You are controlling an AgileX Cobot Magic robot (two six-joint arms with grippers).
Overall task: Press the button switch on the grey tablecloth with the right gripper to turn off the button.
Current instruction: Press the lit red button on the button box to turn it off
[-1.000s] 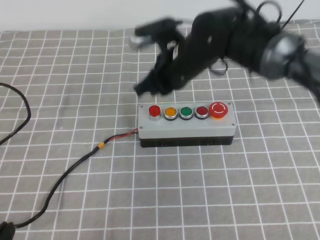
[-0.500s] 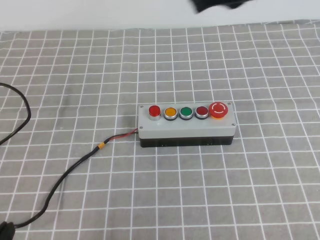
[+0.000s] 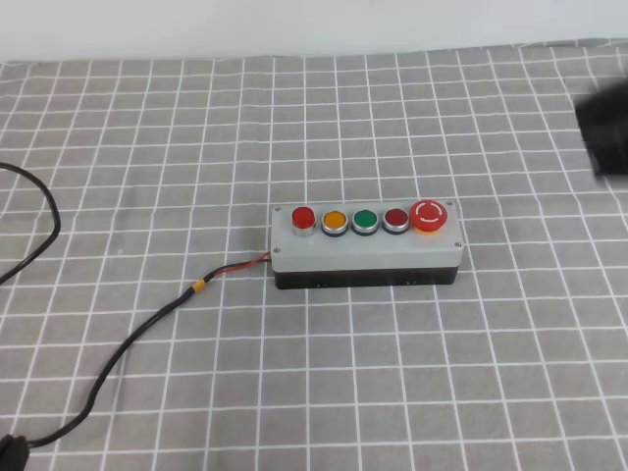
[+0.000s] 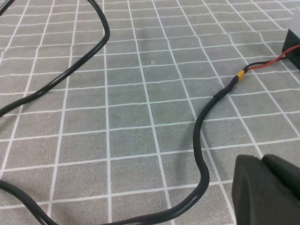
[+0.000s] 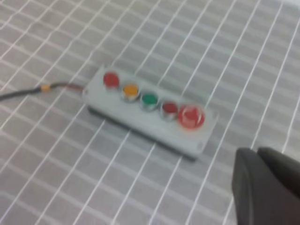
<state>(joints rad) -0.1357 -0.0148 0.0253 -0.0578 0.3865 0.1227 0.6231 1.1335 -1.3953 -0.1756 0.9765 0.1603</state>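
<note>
The button switch [image 3: 365,245] is a light grey box on a black base, lying mid-way on the grey tablecloth [image 3: 442,392]. Five round buttons run along its top. The button [image 3: 303,218], bright red with a silver collar, is the leftmost. In the right wrist view the button switch [image 5: 147,110] and the button [image 5: 111,79] lie well ahead and to the left of my right gripper [image 5: 257,152], which is shut on nothing and touches neither. My right arm [image 3: 606,132] is a black blur at the right edge. My left gripper [image 4: 260,159] is shut and empty over the cloth.
A black cable [image 3: 128,343] with red wires [image 3: 240,265] runs from the box's left end to the lower left corner. Another loop of cable [image 3: 44,226] lies at the far left. In the left wrist view the cable [image 4: 201,154] curves just left of the fingers.
My right arm was low over the cloth behind the switch a second ago. It rose out of the top of the view and now shows at the right edge. The switch has not moved.
</note>
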